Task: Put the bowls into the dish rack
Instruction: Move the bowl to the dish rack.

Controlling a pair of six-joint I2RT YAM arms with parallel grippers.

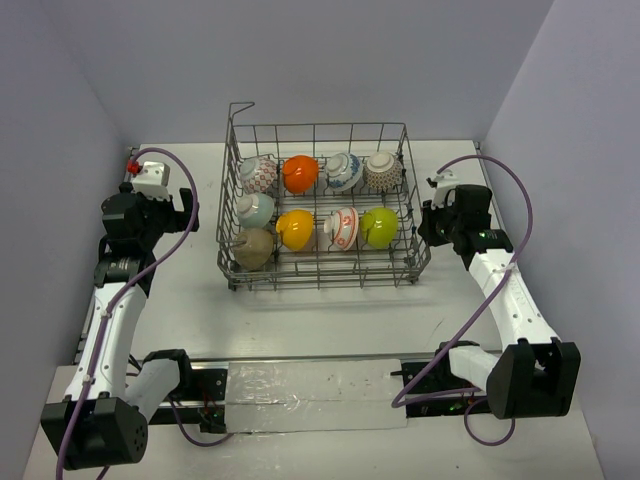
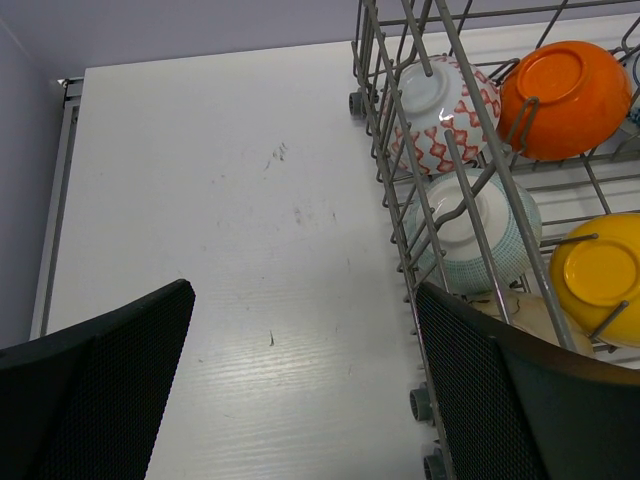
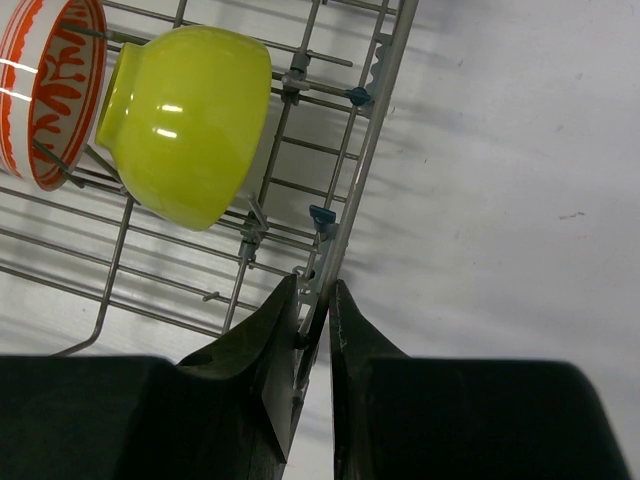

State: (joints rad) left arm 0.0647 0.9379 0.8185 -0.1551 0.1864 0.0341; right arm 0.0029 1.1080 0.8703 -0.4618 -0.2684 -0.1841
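seemingly right gripper [image 3: 312, 300] pinches thin rim wire of dish rack [image 3: 376, 130]; left gripper [image 2: 302, 300] gapes, empty.

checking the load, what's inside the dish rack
Nine bowls sit in the dish rack, including an orange bowl, a yellow bowl, a lime green bowl. The floor beneath them is partly visible.

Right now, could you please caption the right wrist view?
Right end effector shut on the rack rim, beside a lime bowl.
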